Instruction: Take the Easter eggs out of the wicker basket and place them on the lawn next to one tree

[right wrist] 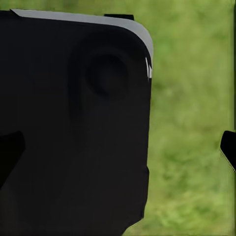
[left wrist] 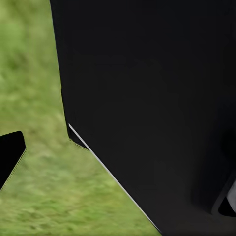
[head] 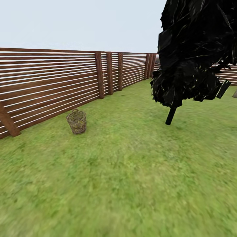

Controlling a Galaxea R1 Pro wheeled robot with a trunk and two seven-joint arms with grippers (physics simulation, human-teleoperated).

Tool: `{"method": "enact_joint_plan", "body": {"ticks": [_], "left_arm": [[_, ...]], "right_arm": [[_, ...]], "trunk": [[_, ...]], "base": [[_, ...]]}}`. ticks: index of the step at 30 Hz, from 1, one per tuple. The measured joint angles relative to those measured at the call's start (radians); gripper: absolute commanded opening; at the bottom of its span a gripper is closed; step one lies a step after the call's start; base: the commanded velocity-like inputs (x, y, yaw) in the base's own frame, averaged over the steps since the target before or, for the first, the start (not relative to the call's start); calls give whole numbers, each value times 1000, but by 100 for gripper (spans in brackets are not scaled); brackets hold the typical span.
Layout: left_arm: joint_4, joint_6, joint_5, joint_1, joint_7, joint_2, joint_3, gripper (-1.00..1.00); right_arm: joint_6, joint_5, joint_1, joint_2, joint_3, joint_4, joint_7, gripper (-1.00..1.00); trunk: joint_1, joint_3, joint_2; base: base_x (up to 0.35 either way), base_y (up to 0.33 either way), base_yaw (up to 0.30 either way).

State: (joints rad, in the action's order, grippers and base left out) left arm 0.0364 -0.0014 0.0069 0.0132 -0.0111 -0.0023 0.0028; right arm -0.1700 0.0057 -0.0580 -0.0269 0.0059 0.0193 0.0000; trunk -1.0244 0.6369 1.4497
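I am out on the wide green grassy lawn (head: 131, 177), and I am not at the basket yet. The small round tan woven wicker basket (head: 77, 121) stands far ahead of me on the left, just in front of the brown wooden fence of flat slats (head: 49, 85). It stands upright on the grass, with one loop handle sticking up at the back. Its sides are see-through, and I can see yellowish bits inside. I think those are the eggs, but they are too small and fuzzy for me to count or be sure.

On the right, a little farther away, is a tree with black, sharp-edged, flat-paned leaves (head: 194, 52) on a thin dark leaning trunk (head: 171, 116). It is well apart from the basket, with bare grass between them. Any tree will do for the eggs, so I could pick this one and do not need to look around for another.

My wrist cameras are mostly blocked by big smooth black parts of my own body (left wrist: 157, 108). Blurry green grass shows beside them. A small dark tip (left wrist: 10, 152) pokes in at the edge of the left wrist view and another (right wrist: 228, 147) in the right one. I cannot tell if either gripper is spread apart or closed, and I see nothing held in them.

I think my arms are tucked in close because I am driving. Next I should roll up to the basket.
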Motion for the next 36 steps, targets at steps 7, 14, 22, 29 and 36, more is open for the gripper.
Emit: {"method": "enact_joint_plan", "body": {"ticks": [7,14,22,29,36], "left_arm": [[0,0,0,0,0,0,0,100],[0,0,0,0,0,0,0,100],[0,0,0,0,0,0,0,100],[0,0,0,0,0,0,0,100],[0,0,0,0,0,0,0,100]], "right_arm": [[0,-2,0,1,0,1,0,100],[0,-2,-1,3,0,0,0,100],[-1,-2,0,4,-2,0,0,100],[-2,0,0,4,-2,0,0,100],[1,1,0,2,2,-1,1,100]], "trunk": [[0,0,0],[0,0,0],[0,0,0],[0,0,0],[0,0,0]], "base": [[341,0,0],[341,0,0],[341,0,0],[341,0,173],[341,0,25]]}}
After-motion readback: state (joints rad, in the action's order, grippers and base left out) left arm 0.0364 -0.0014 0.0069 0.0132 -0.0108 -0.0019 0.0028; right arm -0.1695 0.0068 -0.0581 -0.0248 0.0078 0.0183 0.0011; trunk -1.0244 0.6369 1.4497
